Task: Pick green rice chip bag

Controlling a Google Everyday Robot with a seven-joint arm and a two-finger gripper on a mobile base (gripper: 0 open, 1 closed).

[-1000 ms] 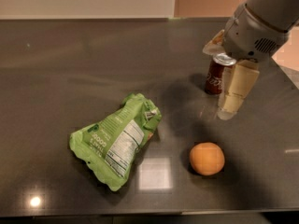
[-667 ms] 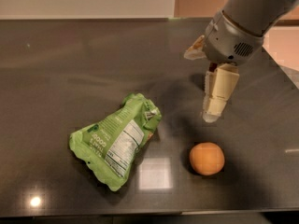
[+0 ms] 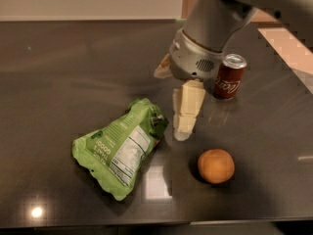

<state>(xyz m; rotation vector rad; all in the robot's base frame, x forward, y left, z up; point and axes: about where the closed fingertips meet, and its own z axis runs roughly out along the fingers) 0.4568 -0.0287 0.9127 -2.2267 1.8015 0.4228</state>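
The green rice chip bag (image 3: 122, 148) lies crinkled on the dark table (image 3: 63, 82), left of centre, with its white nutrition panel facing up. My gripper (image 3: 170, 105) hangs just to the right of the bag's upper end, above the table. It is open and empty. One pale finger (image 3: 187, 110) points down beside the bag's top corner, and the other finger (image 3: 163, 68) sticks out to the left behind the wrist. The gripper is not touching the bag.
A red soda can (image 3: 230, 77) stands upright just right of the wrist. An orange (image 3: 215, 166) sits on the table in front of the gripper, to the right of the bag. The table's front edge runs along the bottom.
The arm has moved left, away from the can and toward the bag. The can, hidden behind the wrist before, now shows. The bag and the orange have not moved.
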